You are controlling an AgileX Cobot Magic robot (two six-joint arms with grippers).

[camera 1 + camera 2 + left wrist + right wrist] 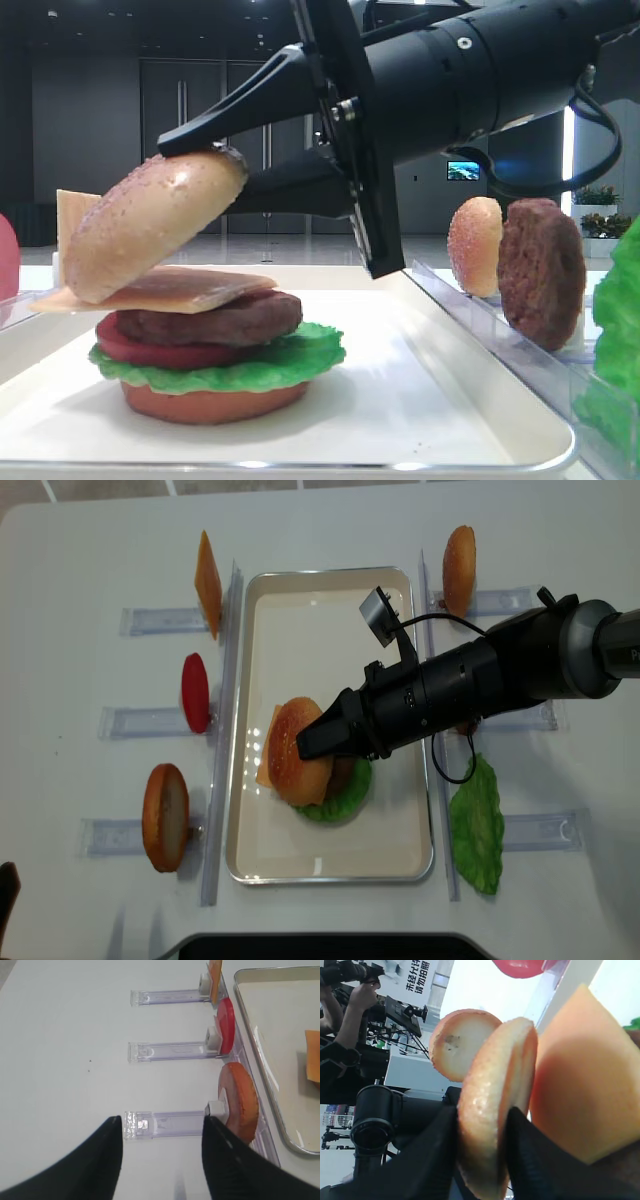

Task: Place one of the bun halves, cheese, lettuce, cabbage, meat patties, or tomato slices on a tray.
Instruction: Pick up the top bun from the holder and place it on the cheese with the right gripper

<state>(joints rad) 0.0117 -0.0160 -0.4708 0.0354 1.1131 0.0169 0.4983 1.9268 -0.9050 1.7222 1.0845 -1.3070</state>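
On the white tray (480, 420) stands a stack: flat bottom bun (210, 402), lettuce (270, 362), tomato slice (125, 345), meat patty (215, 322), cheese (190, 288). The seeded bun half (150, 225) leans tilted on the cheese, its lower edge touching. My right gripper (205, 175) is shut on this bun half (490, 1110), one finger on the crust and one on the flat underside. The left gripper (162, 1122) hangs open over the bare table left of the tray, with nothing between its fingers.
Clear racks flank the tray. On the left they hold a reddish-brown bun (240, 1102), a tomato slice (227, 1025) and cheese (215, 980). On the right stand a speckled bun (475, 245), a patty (540, 270) and a lettuce leaf (477, 825).
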